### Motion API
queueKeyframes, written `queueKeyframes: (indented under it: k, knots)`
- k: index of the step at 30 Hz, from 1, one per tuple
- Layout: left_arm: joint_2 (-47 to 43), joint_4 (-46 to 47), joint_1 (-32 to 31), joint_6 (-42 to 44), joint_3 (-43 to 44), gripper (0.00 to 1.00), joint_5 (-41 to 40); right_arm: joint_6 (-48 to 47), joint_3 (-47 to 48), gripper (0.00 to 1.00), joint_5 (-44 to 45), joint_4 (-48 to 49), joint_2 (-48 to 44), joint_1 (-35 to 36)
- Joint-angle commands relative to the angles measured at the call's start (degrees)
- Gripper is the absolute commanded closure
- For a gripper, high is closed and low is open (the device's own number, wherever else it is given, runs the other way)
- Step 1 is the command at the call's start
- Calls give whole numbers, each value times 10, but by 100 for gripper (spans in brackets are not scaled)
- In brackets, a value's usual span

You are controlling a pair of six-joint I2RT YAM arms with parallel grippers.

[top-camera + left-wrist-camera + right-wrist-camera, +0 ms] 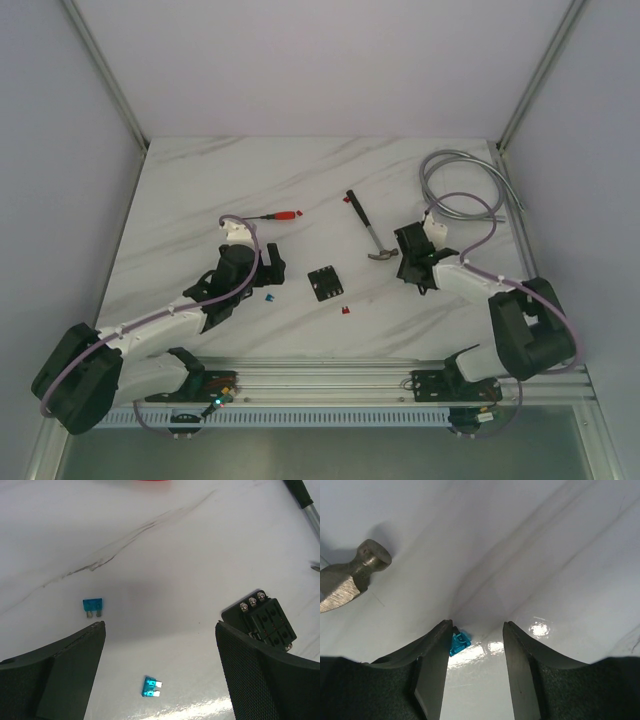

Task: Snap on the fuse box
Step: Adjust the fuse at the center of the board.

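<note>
From above: fuse box [323,283] flat near the centre of the marble table [200,190], hammer [368,228] apart at its 1 o'clock. Left wrist: left gripper [160,630] spread fully, holding nothing; fuse box at 3 o'clock; blue fuses [92,606] loose at 9 and 6 o'clock. Right wrist: right gripper [477,625] half open, clamping nothing, blue fuse [459,643] touching one finger.

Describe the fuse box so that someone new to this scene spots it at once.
On the white marble table, look near the middle, just in front and left of the hammer. The fuse box lies there, a flat black square block. Unlike the tiny blue fuse and red fuse beside it, it is much bigger and has screw heads along one edge.
</note>
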Motion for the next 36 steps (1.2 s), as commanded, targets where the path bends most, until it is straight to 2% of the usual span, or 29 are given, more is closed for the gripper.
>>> queueKeyframes:
  k: [1, 17, 21, 29, 36]
  knots:
    - [-1, 14, 2, 9, 7, 0, 0, -1, -22, 48, -23, -5, -14, -3]
    - [11, 13, 3, 9, 11, 0, 3, -82, -13, 46, -98, -8, -66, 4]
    - [10, 13, 3, 8, 11, 0, 5, -80, -14, 43, -84, -8, -75, 4]
    - [9, 12, 2, 7, 11, 0, 8, -20, 9, 45, -5, -20, -29, 4]
    - [-1, 10, 2, 8, 11, 0, 6, -20, 11, 45, -25, -28, -6, 4]
